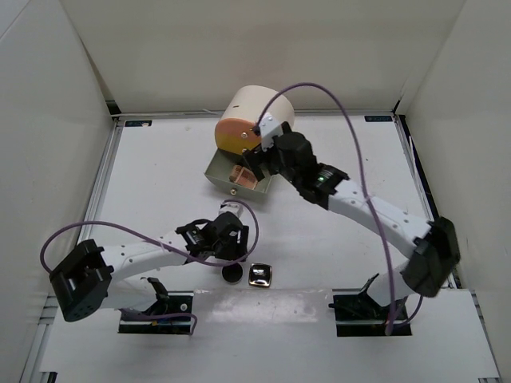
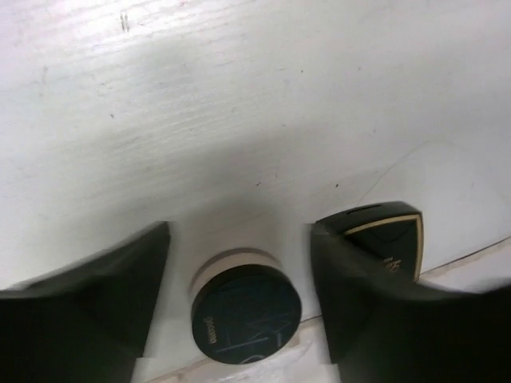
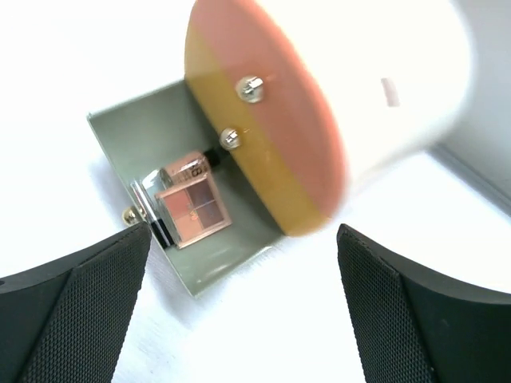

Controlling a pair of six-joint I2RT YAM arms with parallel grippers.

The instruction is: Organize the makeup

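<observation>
A black round compact lies on the white table, near the front edge. My left gripper stands over it, open, one finger on each side with a gap at both. A shiny square compact, black with gold trim, lies just right of it, partly behind my right finger. My right gripper hangs open and empty above the pulled-out grey-green drawer at the back. In the drawer lie a pink eyeshadow palette and other small makeup.
The large cream cylinder with orange fronts lies at the back centre, its drawer pulled out toward me. White walls close in the table on three sides. A purple cable loops over each arm.
</observation>
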